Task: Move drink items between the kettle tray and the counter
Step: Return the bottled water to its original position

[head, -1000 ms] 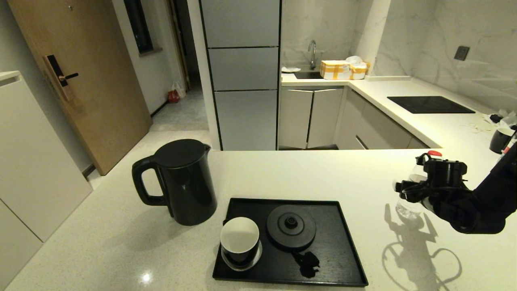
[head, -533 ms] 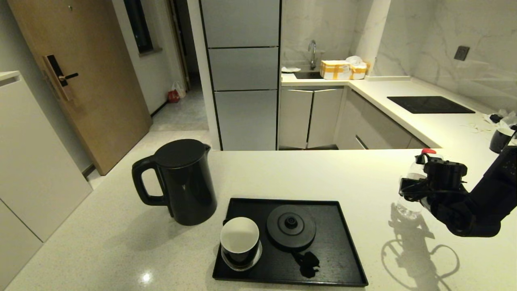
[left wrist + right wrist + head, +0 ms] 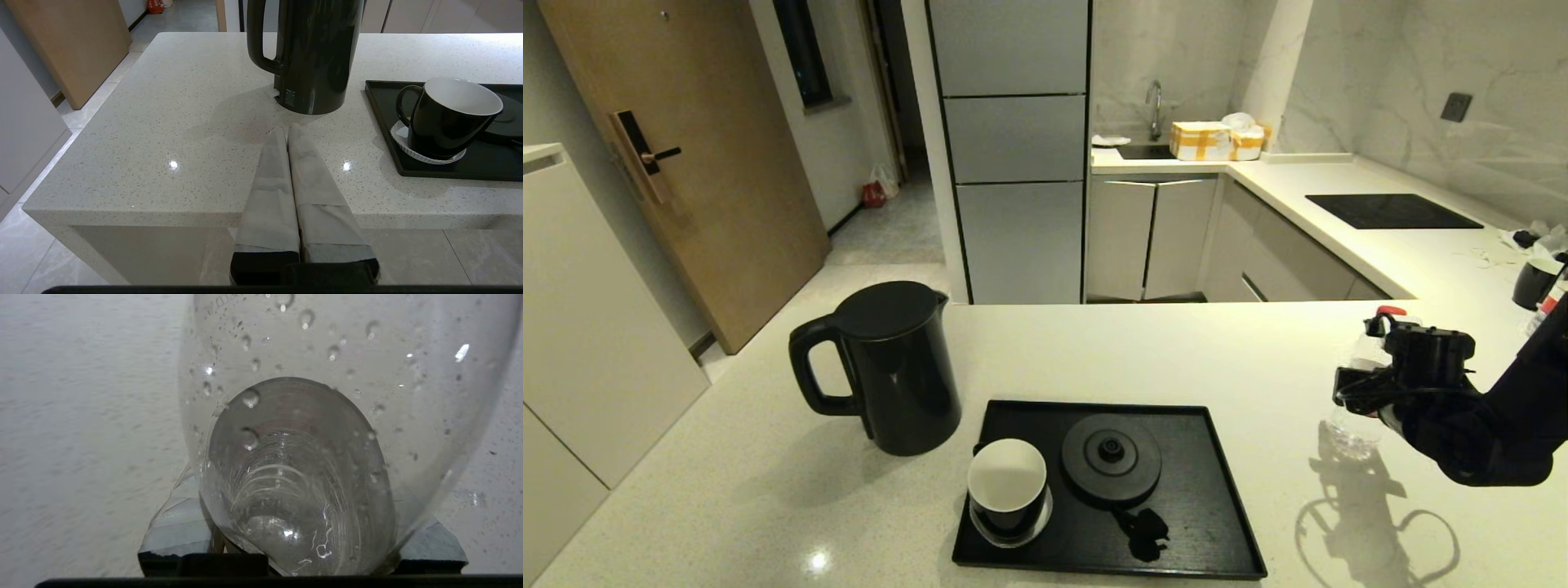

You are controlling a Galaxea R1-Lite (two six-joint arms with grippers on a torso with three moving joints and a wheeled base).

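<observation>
Bottle (image 3: 1356,408) now pinched in my right hand (image 3: 1368,384), which just closed on it; ready to lift off desk (image 3: 1192,351) twd tray (image 3: 1225,498). Left hand (image 3: 288,132) shut, parked.

The black kettle (image 3: 880,367) stands on the counter (image 3: 727,490) left of centre, just beside the kettle tray (image 3: 1201,506) at lower centre. The tray holds a round base disc (image 3: 1112,457) and a black cup (image 3: 1007,488). At the right edge, the right gripper (image 3: 1364,380) surrounds a clear red-capped bottle (image 3: 1352,429).
</observation>
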